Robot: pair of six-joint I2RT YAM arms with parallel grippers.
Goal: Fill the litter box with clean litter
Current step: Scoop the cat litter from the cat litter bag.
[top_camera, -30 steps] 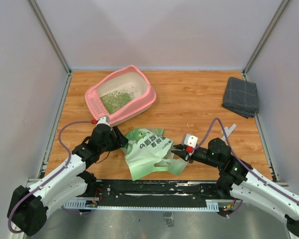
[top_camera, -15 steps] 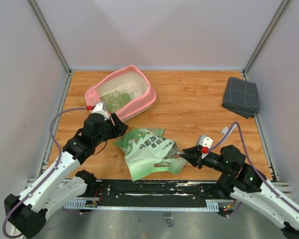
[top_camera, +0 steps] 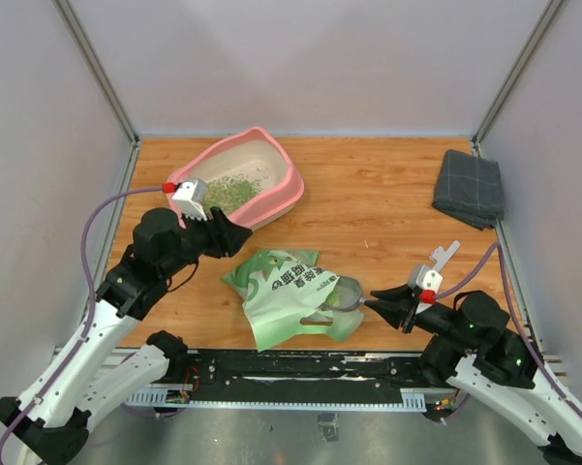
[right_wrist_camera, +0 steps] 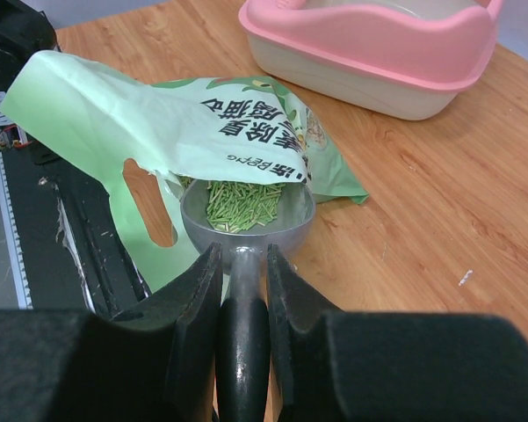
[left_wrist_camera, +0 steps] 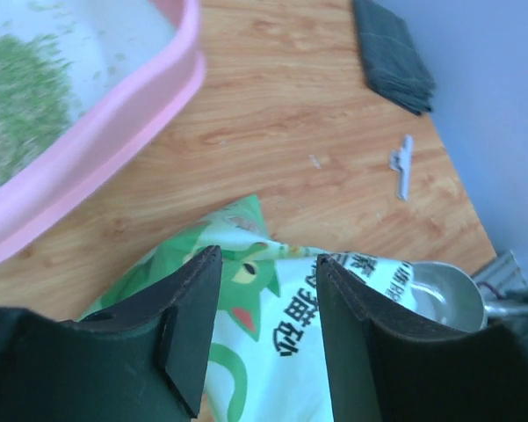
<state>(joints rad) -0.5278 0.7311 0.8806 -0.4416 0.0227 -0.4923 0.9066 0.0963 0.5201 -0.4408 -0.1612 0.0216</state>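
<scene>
Overhead first. Against a second ago, finds the left gripper [top_camera: 234, 235] raised and pulled back off the edge of the printed green plastic bag [top_camera: 286, 291]. Hangs now between bag and litter box [top_camera: 281, 199], fingers apart and holding nothing. Finds the right gripper [top_camera: 392, 307] drawn away to the right, clamped on the handle of a metal scoop [top_camera: 344, 293], bowl now showing at the bag mouth. Bag, box and folded grey cloth [top_camera: 469, 189] unmoved on the wood-grain table [top_camera: 368, 203]. Smooth pink box at far left, cream inside, clean litter [top_camera: 228, 194] in a loose grainy heap on its floor.

Then the left wrist. Two black fingers [left_wrist_camera: 189, 325] spread above the crinkled, glossy bag [left_wrist_camera: 272, 343], touching nothing. Rounded pink rim [left_wrist_camera: 105, 141] cut off at upper left. Shiny scoop bowl [left_wrist_camera: 439, 294] partly tucked under the bag's fold. Small flat white piece [left_wrist_camera: 402, 165] on the wood, too small to identify.

Lastly the right wrist. Fingers [right_wrist_camera: 189, 316] closed tight on the dark handle. Round grey bowl part-filled with short green pellets of litter [right_wrist_camera: 242, 204], far side hidden under the bag flap. Box cropped at the top edge.
</scene>
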